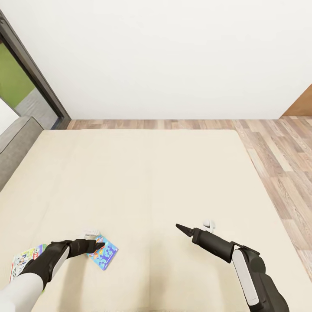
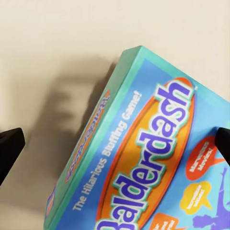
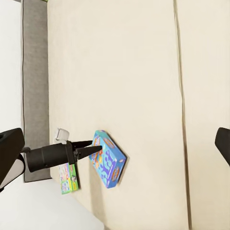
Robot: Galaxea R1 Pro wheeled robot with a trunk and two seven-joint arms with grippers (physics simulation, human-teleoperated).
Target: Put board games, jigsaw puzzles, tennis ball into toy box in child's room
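Cream bed (image 1: 143, 173); wrist close-up reads Balderdash box (image 2: 158, 158), left gripper (image 1: 96, 247) over it.

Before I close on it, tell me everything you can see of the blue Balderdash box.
The Balderdash box is a thin, light-blue rectangular game box, cardboard by its look, with an orange oval logo and teal sides. It lies on the cream bed near its front edge, apparently tilted. The left gripper is at its edge, fingers either side. Contact cannot be told.

A bedroom: wide cream bed (image 1: 143, 182), wood-plank floor (image 1: 277, 156), white wall (image 1: 164, 56).
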